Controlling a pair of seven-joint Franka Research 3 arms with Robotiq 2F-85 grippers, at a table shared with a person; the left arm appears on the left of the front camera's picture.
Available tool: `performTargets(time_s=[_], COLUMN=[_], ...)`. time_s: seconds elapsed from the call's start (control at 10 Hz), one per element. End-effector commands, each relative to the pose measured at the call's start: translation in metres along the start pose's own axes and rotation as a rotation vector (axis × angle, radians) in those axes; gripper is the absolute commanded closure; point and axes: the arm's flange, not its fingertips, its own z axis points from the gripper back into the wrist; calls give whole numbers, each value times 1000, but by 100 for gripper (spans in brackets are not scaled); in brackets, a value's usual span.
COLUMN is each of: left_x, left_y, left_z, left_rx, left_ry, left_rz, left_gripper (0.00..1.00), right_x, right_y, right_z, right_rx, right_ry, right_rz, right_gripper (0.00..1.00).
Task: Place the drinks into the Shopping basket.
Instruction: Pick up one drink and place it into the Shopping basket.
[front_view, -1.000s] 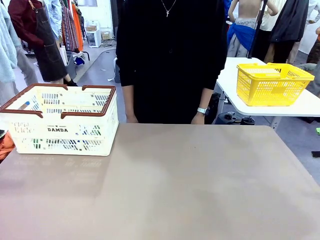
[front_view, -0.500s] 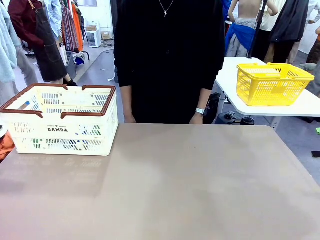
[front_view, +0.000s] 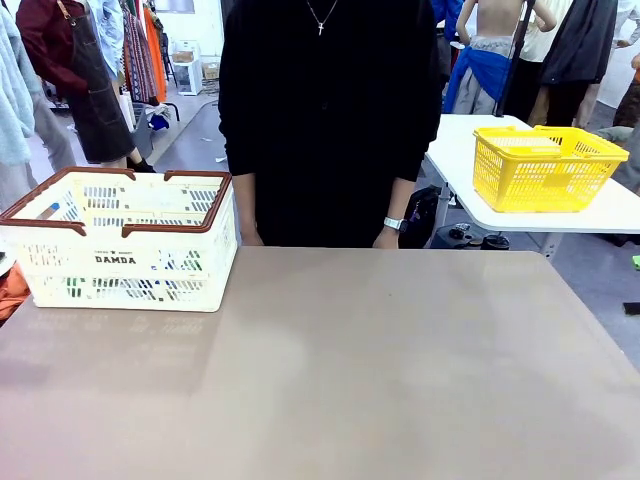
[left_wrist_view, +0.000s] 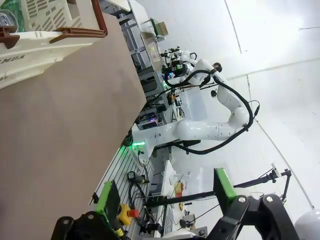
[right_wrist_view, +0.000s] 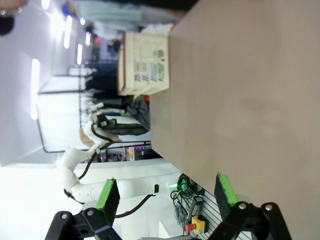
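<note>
- Front view: Shopping basket (front_view: 125, 262) sits at far left of the tabletop (front_view: 380, 370), near the left arm's side, "DAMDA" side facing the robot. Through the side slots, green and blue patches show low inside, so the drinks (front_view: 150, 288) look already dropped in; exact count can't be told. Person (front_view: 325, 120) stands at the far edge, arms down, hands just behind the edge, not taking part. Yellow basket (front_view: 545, 165) sits on a separate white table far right, not the target.
- Left wrist view: left gripper (left_wrist_view: 167, 202) jaws wide, nothing between them, held off the tabletop edge. Basket corner at top left, a silver can top (left_wrist_view: 7, 20) visible inside.
- Right wrist view: right gripper (right_wrist_view: 167, 192) jaws wide, empty, pulled clear of the tabletop. Basket well apart, far end. Task looks finished.
</note>
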Motion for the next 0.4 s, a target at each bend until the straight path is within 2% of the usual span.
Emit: performTargets(time_s=[0.0, 0.3], left_x=[-4, -4], left_y=[-2, -2], left_z=[0, 0], left_rx=[-4, -4], left_ry=[6, 6], left_rz=[10, 10], left_gripper=[0, 0], right_x=[0, 0], right_y=[5, 5], right_z=[2, 2], right_rx=[-4, -4], right_ry=[9, 9], right_rz=[-5, -5], right_gripper=[0, 0])
